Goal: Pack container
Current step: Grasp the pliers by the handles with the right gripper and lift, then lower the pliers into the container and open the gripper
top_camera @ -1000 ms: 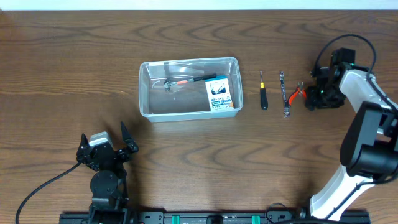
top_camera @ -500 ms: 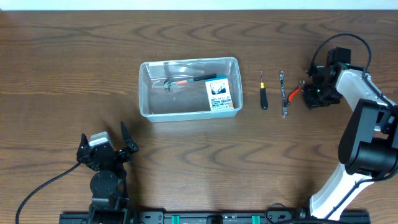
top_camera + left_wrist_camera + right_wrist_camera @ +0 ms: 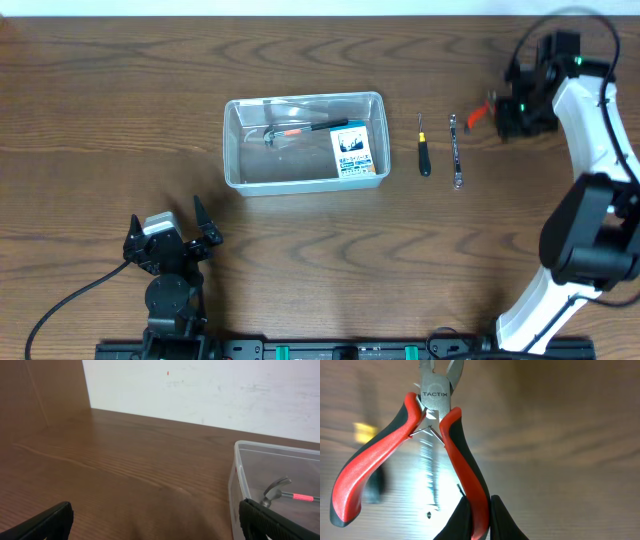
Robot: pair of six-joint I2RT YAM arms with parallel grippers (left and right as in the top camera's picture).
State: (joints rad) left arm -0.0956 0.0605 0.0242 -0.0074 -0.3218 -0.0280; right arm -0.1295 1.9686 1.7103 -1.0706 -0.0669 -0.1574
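Down at the left, the left end effector (image 3: 166, 218) sits near the front edge of the table (image 3: 100, 100) with its fingers spread apart and nothing between them, well away from the work.

The container (image 3: 262, 166) lies around the middle of the table. A hammer (image 3: 298, 130) lies across its far side, and a small blue-and-white box (image 3: 350, 152) stands against its right wall. To its right, a screwdriver (image 3: 424, 152) and a wrench (image 3: 457, 152) lie side by side on the wood.

Further right and further back, the right end effector (image 3: 508, 112) is clamped on one red-and-black handle of a pair of pliers (image 3: 427, 425). The nose points away from the wrist, and the other handle hangs free. From the wrist view they look clear of the table.

The step seems to be carrying the pliers over to the container. With only one handle pinched, the tool could pivot or slip, so I'd want a smooth, unhurried sweep to the left. It should pass high over the wrench and screwdriver and clear the rim. The bare floor on the near-left side of the container looks the best spot. Come down low there before opening, so the pliers don't bounce or land on the box.
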